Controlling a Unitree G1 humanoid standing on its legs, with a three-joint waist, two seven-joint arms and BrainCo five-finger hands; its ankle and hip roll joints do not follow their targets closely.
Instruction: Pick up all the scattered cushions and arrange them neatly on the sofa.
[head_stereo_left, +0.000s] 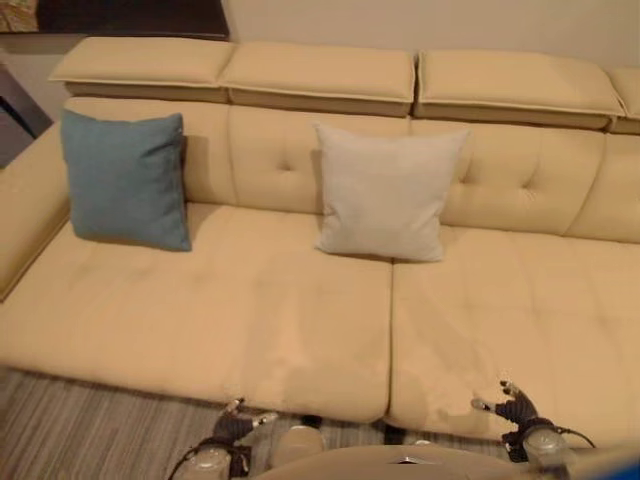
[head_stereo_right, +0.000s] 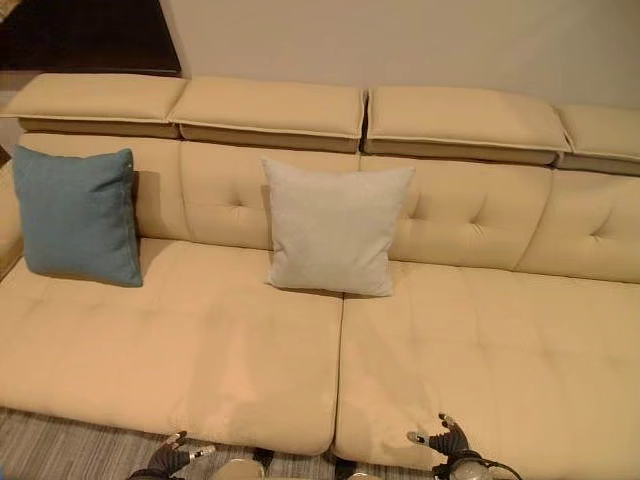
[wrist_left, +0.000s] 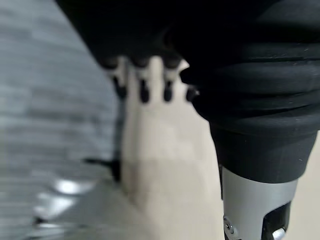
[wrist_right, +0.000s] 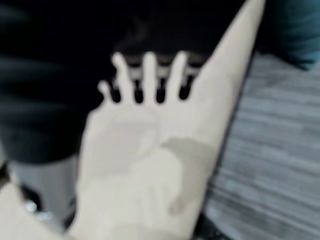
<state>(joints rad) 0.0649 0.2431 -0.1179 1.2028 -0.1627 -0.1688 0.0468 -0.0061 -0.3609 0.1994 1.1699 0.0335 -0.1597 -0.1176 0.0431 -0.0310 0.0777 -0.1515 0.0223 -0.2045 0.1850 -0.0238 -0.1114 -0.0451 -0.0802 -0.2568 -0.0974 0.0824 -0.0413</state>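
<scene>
- Cushions sit on the cream sofa (head_stereo_left: 300, 320): two of them, both upright and leaning against its tufted backrest.
- One is a blue cushion (head_stereo_left: 125, 178) at the robot's left end of the sofa, close beside the armrest, its bottom edge resting on the seat.
- The other is a pale grey cushion (head_stereo_left: 385, 192) near the middle, standing across the seam between the two seat pads, tilted slightly back against the backrest.
- The two cushions are well apart, with bare seat and backrest between them.
- Four padded headrests run along the top of the backrest, against a plain light wall (head_stereo_right: 400, 40).
- A striped grey carpet (head_stereo_left: 90, 430) covers the floor in front of the sofa.
- The left hand (head_stereo_left: 238, 422) is low at the sofa's front edge, over the carpet, well left of the seam; its fingers are spread apart and it holds nothing.
- The right hand (head_stereo_left: 512, 408) is low over the front edge of the right seat pad; its fingers (wrist_right: 149, 70) are straight and spread, and it holds nothing.
- Both hands are far from either cushion.
</scene>
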